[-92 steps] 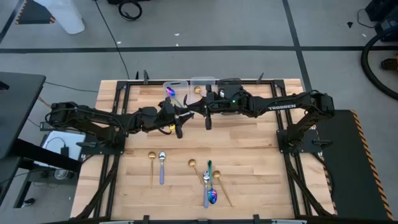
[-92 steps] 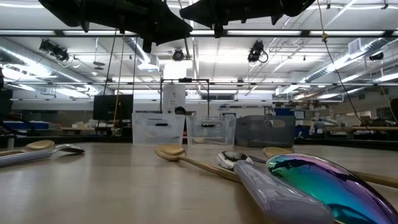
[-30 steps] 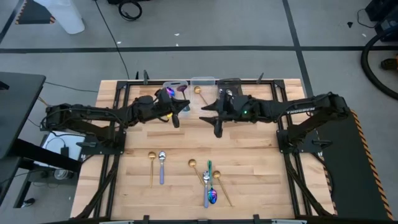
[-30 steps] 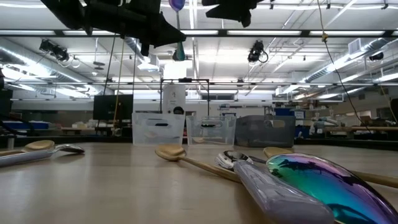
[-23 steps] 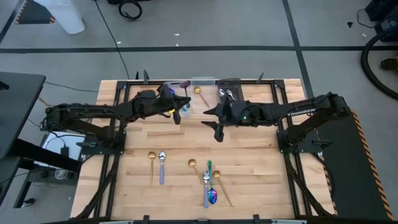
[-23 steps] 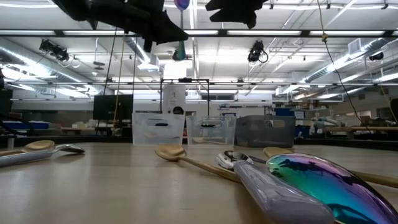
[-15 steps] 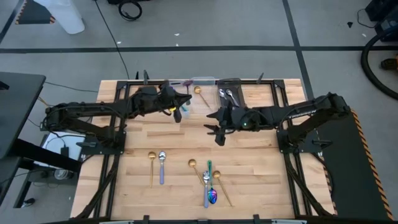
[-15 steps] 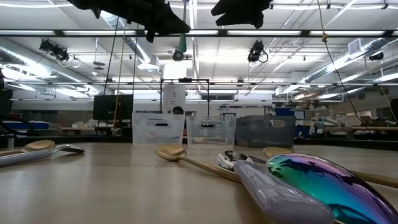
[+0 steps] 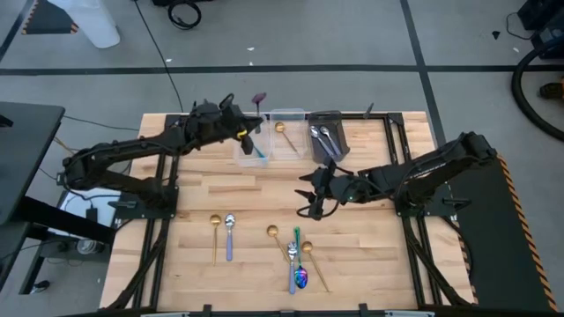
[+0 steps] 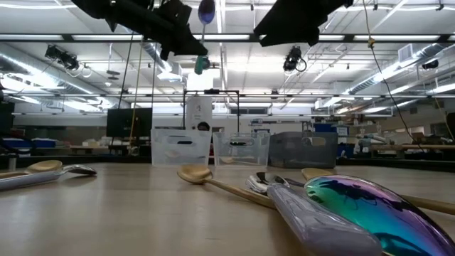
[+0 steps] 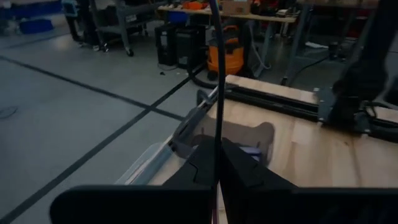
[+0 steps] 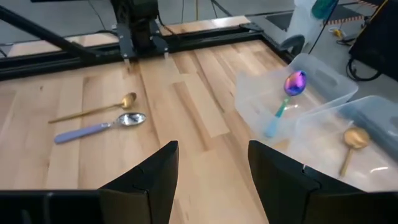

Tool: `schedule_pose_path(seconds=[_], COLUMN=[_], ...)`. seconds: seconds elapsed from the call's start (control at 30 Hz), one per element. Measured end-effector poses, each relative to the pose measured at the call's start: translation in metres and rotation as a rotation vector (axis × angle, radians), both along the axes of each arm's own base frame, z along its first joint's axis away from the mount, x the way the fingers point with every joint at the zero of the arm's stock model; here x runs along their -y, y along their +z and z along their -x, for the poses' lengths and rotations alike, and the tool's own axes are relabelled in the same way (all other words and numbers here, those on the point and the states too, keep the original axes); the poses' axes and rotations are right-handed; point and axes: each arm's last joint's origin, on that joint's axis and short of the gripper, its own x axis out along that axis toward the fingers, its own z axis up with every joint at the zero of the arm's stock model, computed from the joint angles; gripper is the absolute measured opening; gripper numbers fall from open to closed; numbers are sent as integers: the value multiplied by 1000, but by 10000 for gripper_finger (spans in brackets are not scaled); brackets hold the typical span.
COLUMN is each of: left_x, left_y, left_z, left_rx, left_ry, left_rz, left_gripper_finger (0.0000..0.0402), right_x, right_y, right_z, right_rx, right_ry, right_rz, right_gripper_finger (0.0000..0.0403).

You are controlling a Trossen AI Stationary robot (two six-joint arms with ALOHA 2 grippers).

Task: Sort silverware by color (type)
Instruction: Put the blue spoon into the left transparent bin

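My left gripper (image 9: 249,132) hovers over the left clear bin (image 9: 240,155) at the table's far edge, shut on an iridescent spoon (image 10: 206,11). Its purple bowl (image 9: 259,99) points up and its teal end (image 10: 201,65) points down. Another iridescent spoon (image 12: 286,99) lies in that bin. My right gripper (image 9: 313,198) is open and empty, above mid-table. Just beyond it toward the near edge is a cluster of spoons (image 9: 295,260): gold, silver and iridescent (image 9: 301,279). A gold spoon (image 9: 214,233) and a silver one with a lavender handle (image 9: 229,236) lie left of the cluster. My left gripper pinches the iridescent spoon's slim handle (image 11: 216,93) between its two fingers (image 11: 242,171), somewhere between the bowl and the teal end. The spoon is lifted clear and stands roughly upright, bowl above the fingers, over the clear bin.
A middle clear bin (image 9: 288,114) holds a gold spoon (image 9: 280,129). A dark grey bin (image 9: 335,116) to its right holds silver spoons (image 9: 322,136). All three bins stand in a row at the far edge. Bare wood lies between the bins and the loose spoons.
My left gripper has moved toward the far edge, over the left clear bin, and has turned so the held spoon's bowl swings up and outward. My right gripper has moved toward the near edge and down, approaching the spoon cluster.
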Motion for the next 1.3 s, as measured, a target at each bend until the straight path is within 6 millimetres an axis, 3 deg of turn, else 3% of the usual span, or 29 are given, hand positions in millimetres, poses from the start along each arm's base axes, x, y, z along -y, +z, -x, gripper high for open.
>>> schedule_pose_path(seconds=[0.2, 0.4, 0.73, 0.97, 1.17, 1.3], left_x=[-15, -16, -18, -11, -1, -3], left_y=[-2, -3, -21, -32, -62, -76], left_z=[8, 9, -8, -17, -5, 4], left_rx=[7, -6, -47, -45, 106, 119], left_ry=[20, 22, -2, -39, -34, -6], left_rz=[38, 45, 61, 35, 37, 73], left_gripper_finger=[15, 15, 15, 15, 15, 15], right_x=[-5, -4, -4, -8, -11, -12], right_y=[-13, -28, -44, -44, -45, -45], right_z=[3, 7, 12, 14, 14, 15], right_rx=[32, 58, 119, 119, 117, 117], right_ry=[4, -22, -15, -1, 11, 13], right_rz=[-24, -37, -60, -60, -59, -61], right_gripper_finger=[203, 203, 203, 203, 203, 203])
